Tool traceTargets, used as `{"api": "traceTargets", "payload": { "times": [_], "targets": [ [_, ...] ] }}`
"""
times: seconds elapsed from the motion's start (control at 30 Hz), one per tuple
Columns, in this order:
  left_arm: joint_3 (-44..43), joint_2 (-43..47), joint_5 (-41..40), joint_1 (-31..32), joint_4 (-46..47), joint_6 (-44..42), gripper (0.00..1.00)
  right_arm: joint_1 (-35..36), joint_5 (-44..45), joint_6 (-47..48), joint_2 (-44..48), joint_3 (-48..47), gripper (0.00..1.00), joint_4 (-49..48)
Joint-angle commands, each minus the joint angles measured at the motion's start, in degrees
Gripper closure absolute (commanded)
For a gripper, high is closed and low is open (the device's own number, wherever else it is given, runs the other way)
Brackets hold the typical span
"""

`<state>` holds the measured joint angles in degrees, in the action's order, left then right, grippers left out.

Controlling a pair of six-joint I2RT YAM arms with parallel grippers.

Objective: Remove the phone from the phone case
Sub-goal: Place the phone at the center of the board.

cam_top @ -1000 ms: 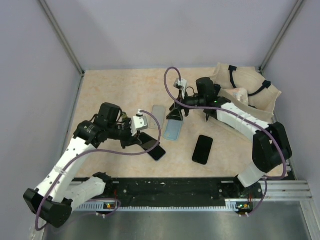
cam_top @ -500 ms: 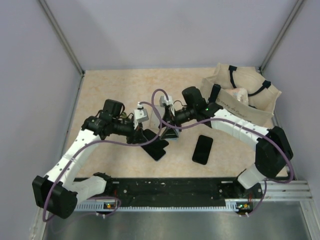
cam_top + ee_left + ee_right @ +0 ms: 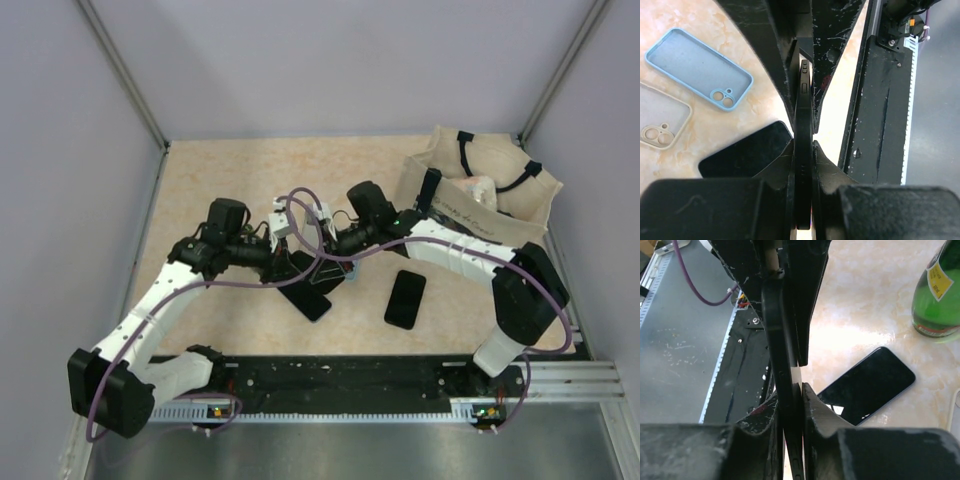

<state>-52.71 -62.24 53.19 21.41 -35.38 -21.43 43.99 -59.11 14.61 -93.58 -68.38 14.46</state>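
Observation:
A black phone case [image 3: 804, 110] with the phone inside is held edge-on above the table, clamped from both ends. From this edge view I cannot tell phone from case. My left gripper [image 3: 804, 145] is shut on one end of it. My right gripper [image 3: 790, 390] is shut on the other end, and the same case [image 3: 776, 315] shows as a thin dark edge in the right wrist view. In the top view the left gripper [image 3: 290, 263] and the right gripper [image 3: 320, 256] meet nose to nose at the table's middle, and they partly hide the held case.
A bare black phone [image 3: 312, 300] lies under the grippers and another black phone [image 3: 405, 298] lies to the right. An empty blue case [image 3: 700, 70] and a beige case [image 3: 660, 122] lie nearby. A green bottle [image 3: 937, 290] stands close. A tan bag [image 3: 490, 190] sits back right.
My right arm swung left from over the blue case to meet the left gripper, and its jaws closed on the held case. The left arm shifted slightly right.

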Motion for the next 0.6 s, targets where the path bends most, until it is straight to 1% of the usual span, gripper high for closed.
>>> {"api": "traceTargets", "payload": {
  "times": [0.0,0.03,0.13,0.17,0.33,0.4,0.47,0.5,0.57],
  "targets": [
    [0.68,1.42,1.48,-0.14,6.64,2.45,1.0,0.66,-3.38,-0.9,-0.64,-2.2,0.95,-2.15],
    [0.76,1.59,1.04,-0.31,6.72,2.19,1.0,0.66,-3.47,-1.07,-0.46,-1.94,1.0,-2.15],
    [0.68,1.68,-0.01,-0.32,6.2,1.48,1.0,0.57,-3.12,-1.43,0.59,-0.45,1.0,-2.77],
    [0.59,1.68,-0.45,-0.4,5.93,1.48,0.95,0.4,-3.11,-1.78,0.85,0.08,1.0,-2.94],
    [-0.73,2.29,-2.38,-1.54,3.39,0.25,0.54,-2.93,-3.73,-8.53,3.14,5.35,1.0,-9.78],
    [-1.08,3.0,-3.53,-2.16,2.6,-0.27,0.45,-4.34,-3.64,-9.95,3.75,7.64,1.0,-11.46],
    [-1.78,3.0,-4.23,-2.6,1.46,-0.89,0.39,-5.31,-3.12,-10.22,4.19,8.87,1.0,-11.73],
    [-2.05,3.0,-4.58,-2.77,0.84,-1.42,0.37,-5.49,-2.77,-10.3,4.02,9.83,1.0,-11.82],
    [-2.75,3.09,-5.46,-3.13,-0.13,-2.12,0.36,-5.67,-1.71,-10.22,4.02,11.59,1.0,-11.65]
  ]
}}
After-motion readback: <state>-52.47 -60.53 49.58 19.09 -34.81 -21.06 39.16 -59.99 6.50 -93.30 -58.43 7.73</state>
